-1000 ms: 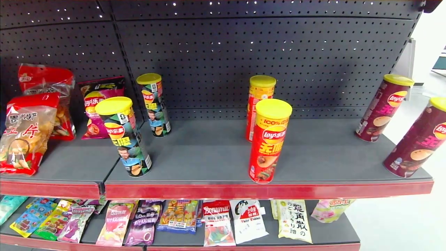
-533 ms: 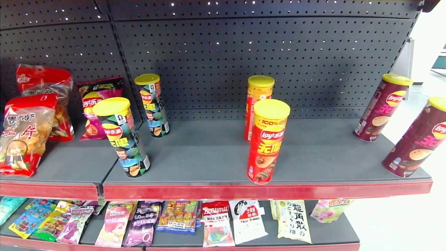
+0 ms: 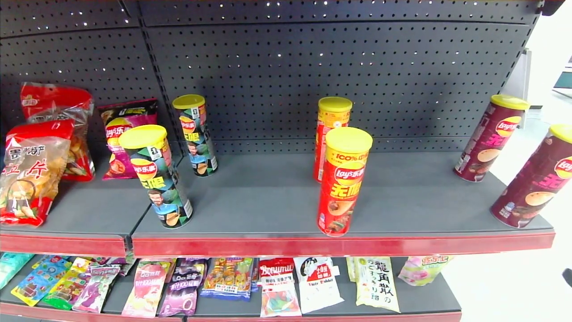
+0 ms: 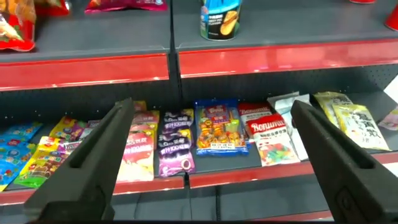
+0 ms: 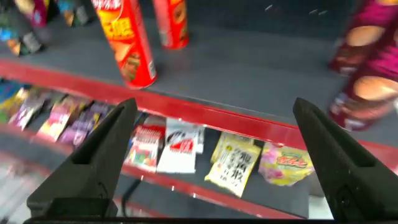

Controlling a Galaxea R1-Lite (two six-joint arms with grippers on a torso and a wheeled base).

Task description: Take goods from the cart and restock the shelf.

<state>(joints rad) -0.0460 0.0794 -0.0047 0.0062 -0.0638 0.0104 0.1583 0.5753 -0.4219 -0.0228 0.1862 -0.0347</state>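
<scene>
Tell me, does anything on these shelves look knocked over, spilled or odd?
Nothing is toppled or spilled. The two maroon cardboard tubes with yellow lids at the right end of the grey upper shelf appear to lean, but that may just be the camera's angle; both rest on their bases.

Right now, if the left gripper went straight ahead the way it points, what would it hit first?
Likely the blue candy bag on the lower shelf, centred ahead of the open left gripper. Depth is unclear; the red shelf edge above looks clear of that line.
</scene>
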